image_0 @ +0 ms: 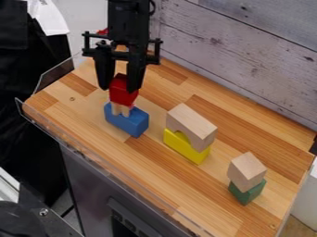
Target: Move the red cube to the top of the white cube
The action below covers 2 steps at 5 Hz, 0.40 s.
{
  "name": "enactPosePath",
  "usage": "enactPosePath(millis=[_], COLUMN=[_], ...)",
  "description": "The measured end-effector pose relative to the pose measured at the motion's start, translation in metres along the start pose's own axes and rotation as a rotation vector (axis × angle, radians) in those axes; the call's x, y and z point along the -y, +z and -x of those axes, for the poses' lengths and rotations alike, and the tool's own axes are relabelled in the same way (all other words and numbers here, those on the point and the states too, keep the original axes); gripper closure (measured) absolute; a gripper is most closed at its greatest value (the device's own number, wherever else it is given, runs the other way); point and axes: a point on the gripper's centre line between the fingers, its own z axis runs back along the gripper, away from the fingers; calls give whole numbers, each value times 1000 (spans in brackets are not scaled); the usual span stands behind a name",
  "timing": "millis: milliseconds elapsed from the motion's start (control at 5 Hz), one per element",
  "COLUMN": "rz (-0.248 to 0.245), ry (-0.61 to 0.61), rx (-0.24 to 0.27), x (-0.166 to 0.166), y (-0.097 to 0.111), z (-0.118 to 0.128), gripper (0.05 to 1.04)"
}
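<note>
- Since the likely white cube (I'm reading that as the pale one (246, 171)) is way across the tabletop (241, 125), lift straight up first, then go over high enough to clear the yellow block (186, 147) and its wooden arch (191, 126).
- Blue block (127, 121) is the base at the pickup end, so I'd avoid any sideways nudge before the lift.
- Gripper (119, 89) is right at the red cube (123, 97), which is up on pale supports (121, 110) over the blue block. Get a snug, centred hold.
- At the far end, the pale cube sits on a smaller-looking green block (248, 192), so lower gently, centre it and let go without twisting.
- Hard to make out: the jaws straddle the red cube, but can't tell if they're clamped or just around it.
- Red cube's upper part is partly covered, and its contact with those little supports is murky.
</note>
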Motion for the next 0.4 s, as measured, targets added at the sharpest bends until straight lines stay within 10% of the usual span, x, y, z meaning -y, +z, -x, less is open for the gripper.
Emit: enactPosePath(millis=[400], rz=[-3], ry=[6], rx=[5], x=[-3], y=[2], z=[-1], gripper=[486])
